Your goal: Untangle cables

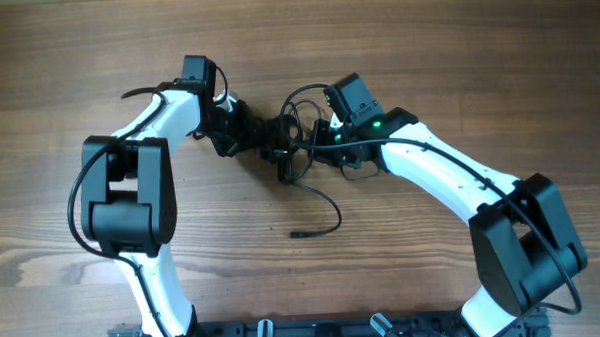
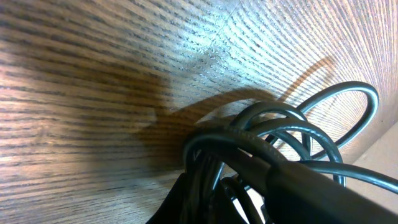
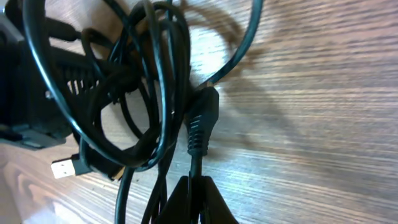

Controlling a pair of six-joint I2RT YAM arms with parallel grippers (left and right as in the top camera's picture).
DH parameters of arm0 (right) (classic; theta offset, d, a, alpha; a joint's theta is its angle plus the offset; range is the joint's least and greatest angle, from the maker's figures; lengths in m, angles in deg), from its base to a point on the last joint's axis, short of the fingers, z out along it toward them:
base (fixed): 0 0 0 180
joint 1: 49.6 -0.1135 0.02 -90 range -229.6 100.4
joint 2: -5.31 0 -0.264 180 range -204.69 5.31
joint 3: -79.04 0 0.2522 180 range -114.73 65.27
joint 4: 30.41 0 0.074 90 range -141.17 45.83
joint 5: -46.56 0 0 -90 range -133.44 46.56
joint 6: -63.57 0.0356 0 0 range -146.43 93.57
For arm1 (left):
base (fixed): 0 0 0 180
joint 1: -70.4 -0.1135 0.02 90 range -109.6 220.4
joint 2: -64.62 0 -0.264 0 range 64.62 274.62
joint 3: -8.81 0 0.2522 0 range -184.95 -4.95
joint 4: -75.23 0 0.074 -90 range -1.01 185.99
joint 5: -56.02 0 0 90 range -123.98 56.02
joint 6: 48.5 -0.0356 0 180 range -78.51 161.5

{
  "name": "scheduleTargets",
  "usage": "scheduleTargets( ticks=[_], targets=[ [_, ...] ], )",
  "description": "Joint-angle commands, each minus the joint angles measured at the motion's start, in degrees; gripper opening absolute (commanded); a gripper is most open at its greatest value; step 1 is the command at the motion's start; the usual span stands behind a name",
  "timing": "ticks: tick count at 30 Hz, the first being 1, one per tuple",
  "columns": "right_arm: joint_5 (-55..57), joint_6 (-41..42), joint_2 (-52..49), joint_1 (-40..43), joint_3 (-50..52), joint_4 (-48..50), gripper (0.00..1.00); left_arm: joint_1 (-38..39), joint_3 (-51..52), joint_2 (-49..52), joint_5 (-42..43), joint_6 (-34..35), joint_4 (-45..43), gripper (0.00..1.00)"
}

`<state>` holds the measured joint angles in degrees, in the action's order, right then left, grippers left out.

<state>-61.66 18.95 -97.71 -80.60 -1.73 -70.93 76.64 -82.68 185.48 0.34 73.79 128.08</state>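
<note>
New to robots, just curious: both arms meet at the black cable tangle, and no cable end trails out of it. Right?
Not quite. One loose end does trail out of the cables, curving toward the arm bases to a small plug on the table, as the overhead view shows. Both arms do meet at the tangle.

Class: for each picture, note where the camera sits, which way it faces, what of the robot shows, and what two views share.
Overhead: above the table, facing straight down; left arm, right arm, cables between them.
Left wrist: on the left arm, facing low across the wood at the cables; dark jaws at bottom.
Right wrist: on the right arm, facing the tabletop; jaws shut on one of the cables.
Shared: all three see the cables.
</note>
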Motion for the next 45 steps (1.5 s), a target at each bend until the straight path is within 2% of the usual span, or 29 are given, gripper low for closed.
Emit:
scheduleTargets(
  ticks=[1,10,17,22,24,28,30,34,36,38,45],
  targets=[
    [-2.9,0.1,1.2,-2.4,0.0,-0.4,0.04,-1.5,0.5,1.0,-7.8,1.2,-0.1,0.06],
    [-1.0,3.1,1.2,-8.2,0.0,0.0,0.04,-1.5,0.5,1.0,-7.8,1.2,-0.1,0.06],
    [-4.9,6.4,1.2,-8.7,0.0,-0.1,0.04,-1.5,0.5,1.0,-7.8,1.2,-0.1,0.06],
    [-2.6,7.0,1.2,-9.1,0.0,-0.7,0.08,-1.5,0.5,1.0,-7.8,1.2,-0.1,0.06],
    [-0.2,3.5,1.2,-9.0,0.0,-1.9,0.04,-1.5,0.5,1.0,-7.8,1.2,-0.1,0.06],
    [1.7,1.6,3.7,-7.8,-1.8,-5.4,0.05,-1.5,0.5,1.0,-7.1,1.2,-0.1,0.06],
    [3.0,-0.5,6.2,-7.5,-3.4,-6.8,0.1,-1.5,0.5,1.0,-7.1,1.2,-0.1,0.06],
    [5.3,-1.0,10.1,-7.6,-4.0,-7.4,0.12,-1.5,0.5,1.0,-7.1,1.2,-0.1,0.06],
    [1.4,-7.5,10.3,-8.0,-4.0,-5.2,0.12,-1.5,0.5,1.0,-7.1,1.2,-0.1,0.06],
    [-7.4,-17.0,9.8,-9.1,-4.0,-2.1,0.12,-1.5,0.5,1.0,-7.1,1.2,-0.1,0.06],
    [3.5,-16.7,7.0,-15.2,-3.8,-0.3,0.11,-1.5,0.5,1.0,-7.1,1.2,-0.1,0.06]
  ],
)
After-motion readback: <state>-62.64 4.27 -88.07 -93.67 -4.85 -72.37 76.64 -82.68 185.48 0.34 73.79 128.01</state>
